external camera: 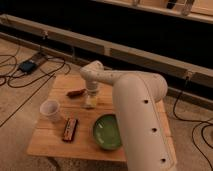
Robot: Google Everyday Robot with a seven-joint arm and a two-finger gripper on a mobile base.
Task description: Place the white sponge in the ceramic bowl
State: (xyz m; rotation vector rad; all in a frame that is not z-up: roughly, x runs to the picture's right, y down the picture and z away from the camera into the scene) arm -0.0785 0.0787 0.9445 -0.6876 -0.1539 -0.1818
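Big white arm [137, 115] fills the right foreground; it rises from the bottom edge, bends at a rounded elbow over the table's far side, and the wrist turns straight down; wooden table [50, 142], square top, sits on a speckled floor with black cables [30, 75] behind; ceramic bowl [107, 131], glossy green with a darker rim, sits on the near right part of the table, partly behind the arm; white cup [50, 110] upright near the left edge; dark flat packet [70, 129] between cup and bowl; reddish-brown item [76, 92] just left of the wrist; gripper [91, 96] points down at mid-table; white sponge [90, 103], a pale cream block, is right at its tip, behind the bowl and apart from it; gripped or just touched, cannot tell.
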